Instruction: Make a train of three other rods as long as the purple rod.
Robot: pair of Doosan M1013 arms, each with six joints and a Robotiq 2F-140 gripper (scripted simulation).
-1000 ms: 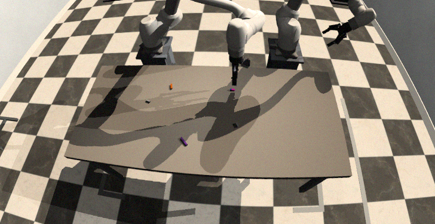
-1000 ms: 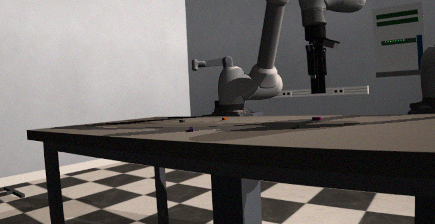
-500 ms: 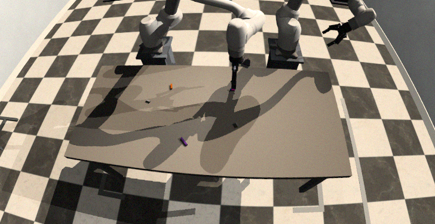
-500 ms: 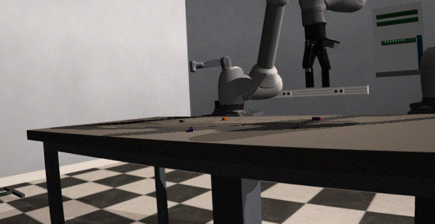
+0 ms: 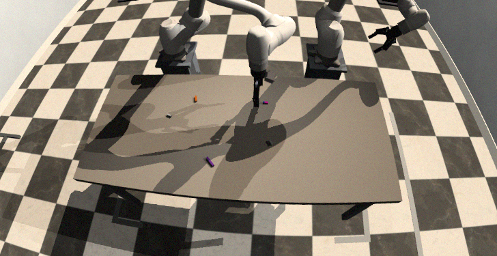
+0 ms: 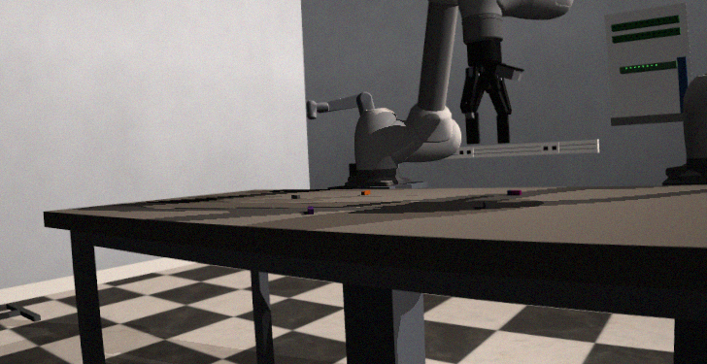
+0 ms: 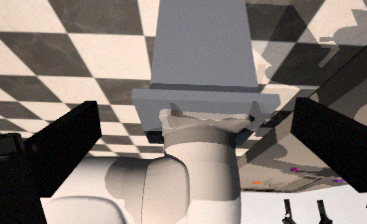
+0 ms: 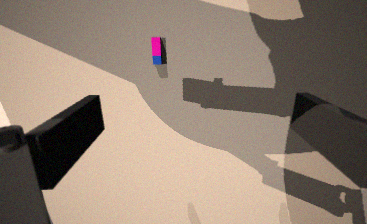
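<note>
The magenta rod [image 5: 265,102] [image 6: 515,192] [image 7: 294,169] [image 8: 156,46] and the blue rod [image 5: 263,102] [image 8: 157,60] lie flat in line, ends touching or almost touching. My right gripper [image 5: 256,106] [image 6: 488,142] [image 7: 303,199] [image 8: 196,111] is open and empty, above the table beside them. One grey rod [image 5: 168,115] [image 6: 295,196] lies at the left; another dark greyish rod [image 5: 270,142] lies in shadow near the middle. The orange rod [image 5: 195,98] [image 6: 365,192] [image 7: 256,182] lies at the back left, the purple rod [image 5: 209,161] [image 6: 310,210] [image 7: 338,180] nearer the front. My left gripper [image 5: 373,44] [image 7: 196,116] is open and empty.
The left gripper hangs beyond the back right of the table [image 5: 330,164], over the floor, in the top view. Two arm pedestals [image 5: 177,69] [image 5: 325,69] stand behind the table. Arm shadows cross the table top.
</note>
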